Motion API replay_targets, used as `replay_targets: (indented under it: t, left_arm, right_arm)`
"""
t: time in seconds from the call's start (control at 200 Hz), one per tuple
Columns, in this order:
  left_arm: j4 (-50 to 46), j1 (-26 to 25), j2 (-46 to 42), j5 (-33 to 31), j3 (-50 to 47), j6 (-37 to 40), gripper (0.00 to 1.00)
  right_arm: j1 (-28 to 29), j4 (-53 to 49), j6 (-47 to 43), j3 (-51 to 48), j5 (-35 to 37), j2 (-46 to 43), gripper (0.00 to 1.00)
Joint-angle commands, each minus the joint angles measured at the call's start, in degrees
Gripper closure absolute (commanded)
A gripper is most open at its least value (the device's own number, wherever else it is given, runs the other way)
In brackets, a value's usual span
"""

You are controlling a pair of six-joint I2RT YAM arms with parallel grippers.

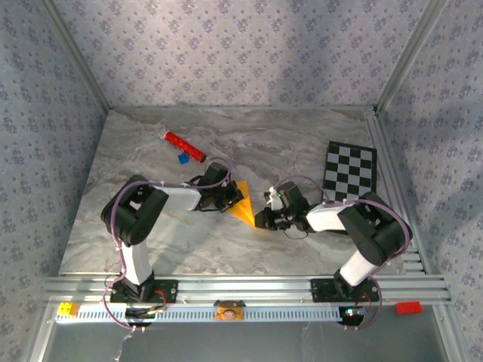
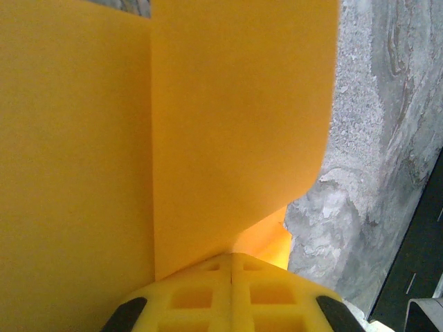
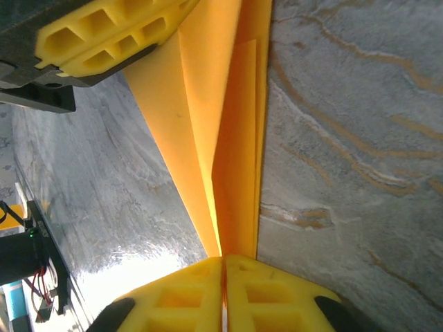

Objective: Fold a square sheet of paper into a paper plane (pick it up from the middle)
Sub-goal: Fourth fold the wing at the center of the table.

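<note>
Left gripper (image 1: 228,198) is pinched shut on the wide end of the paper (image 1: 244,204). The folded paper spans mid-table between both arms, its long axis running ten to four o'clock. Right gripper (image 1: 264,219), equally near, is still part open around the four-o'clock tip.

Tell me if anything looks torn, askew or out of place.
Nothing stands out. The folded paper is pinched at one end by the left fingers, the right fingers still part open around the other, with no tears visible. The cylinder and board lie apart from it.
</note>
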Motion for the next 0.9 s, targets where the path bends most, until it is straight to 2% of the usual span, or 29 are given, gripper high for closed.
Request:
replay_targets:
  t: [0.0, 0.39, 0.515, 0.71, 0.895]
  left_arm:
    - [-3.7, -0.1, 2.4, -2.1, -0.3, 0.5, 0.99]
    - [-3.7, -0.2, 2.6, -2.0, -0.2, 0.5, 0.99]
    - [-3.7, -0.3, 2.5, -2.0, -0.1, 0.4, 0.99]
    - [-3.9, -0.2, 2.5, -2.0, 0.0, 0.5, 0.99]
    - [-4.1, -0.2, 2.5, -2.0, 0.1, 0.5, 0.99]
  right_arm:
    - [-0.2, -5.2, -0.3, -1.5, -0.1, -0.4, 0.85]
    - [0.7, -12.5, -5.3, 0.3, 4.3, -0.2, 0.82]
    - [1.1, -14.4, -6.2, 1.1, 5.9, 0.5, 0.86]
    - [1.0, -11.9, -4.7, 0.1, 5.1, 0.6, 0.96]
    - [0.4, -9.6, -3.3, -0.8, 3.1, 0.8, 0.96]
